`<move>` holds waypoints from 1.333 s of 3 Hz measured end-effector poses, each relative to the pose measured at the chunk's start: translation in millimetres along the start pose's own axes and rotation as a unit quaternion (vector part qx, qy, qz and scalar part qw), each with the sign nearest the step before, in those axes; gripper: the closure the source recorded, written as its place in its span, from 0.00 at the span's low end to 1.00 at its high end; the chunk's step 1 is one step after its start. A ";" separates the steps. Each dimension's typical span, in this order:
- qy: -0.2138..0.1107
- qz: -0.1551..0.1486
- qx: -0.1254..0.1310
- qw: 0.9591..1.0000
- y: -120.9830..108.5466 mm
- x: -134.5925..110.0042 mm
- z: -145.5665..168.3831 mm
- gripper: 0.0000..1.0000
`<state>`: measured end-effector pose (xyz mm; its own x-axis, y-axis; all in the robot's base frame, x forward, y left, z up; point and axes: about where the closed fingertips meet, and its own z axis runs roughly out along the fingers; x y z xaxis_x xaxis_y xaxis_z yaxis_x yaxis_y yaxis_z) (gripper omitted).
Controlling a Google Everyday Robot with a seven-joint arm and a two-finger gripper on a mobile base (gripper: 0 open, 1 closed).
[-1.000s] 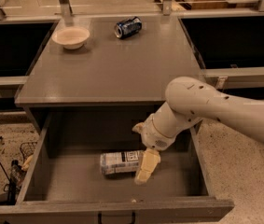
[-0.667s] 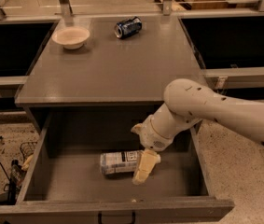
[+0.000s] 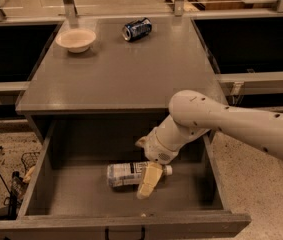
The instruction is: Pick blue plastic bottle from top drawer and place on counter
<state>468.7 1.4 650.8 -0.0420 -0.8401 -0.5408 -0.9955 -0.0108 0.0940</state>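
The blue plastic bottle (image 3: pixel 124 174) lies on its side on the floor of the open top drawer (image 3: pixel 36 184), with its white cap pointing right. My gripper (image 3: pixel 148 180) reaches down into the drawer from the right. It sits right at the bottle's cap end, and its pale tip overlaps the front of the bottle. The bottle rests on the drawer floor. The grey counter (image 3: pixel 126 69) is above the drawer. The arm (image 3: pixel 231 124) crosses in front of the counter's right front corner.
A dark blue soda can (image 3: pixel 136 28) lies on its side at the back of the counter. A pale bowl (image 3: pixel 76 39) stands at the back left. The drawer's dark handle (image 3: pixel 125 232) is on its front panel. Cables and a small wire basket (image 3: pixel 28 160) are on the floor at left.
My gripper has shifted slightly left along the bottle's cap end. The bottle has not moved.
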 end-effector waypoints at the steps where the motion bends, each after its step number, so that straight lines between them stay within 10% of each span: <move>1: 0.010 0.010 0.002 1.000 -3.0 2.3 12.8 0.00; 4: 0.005 0.026 -0.014 1.000 -14.0 16.8 44.0 0.00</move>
<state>478.2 11.3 603.6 -0.0921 -0.8457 -0.5257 -0.9892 0.0174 0.1453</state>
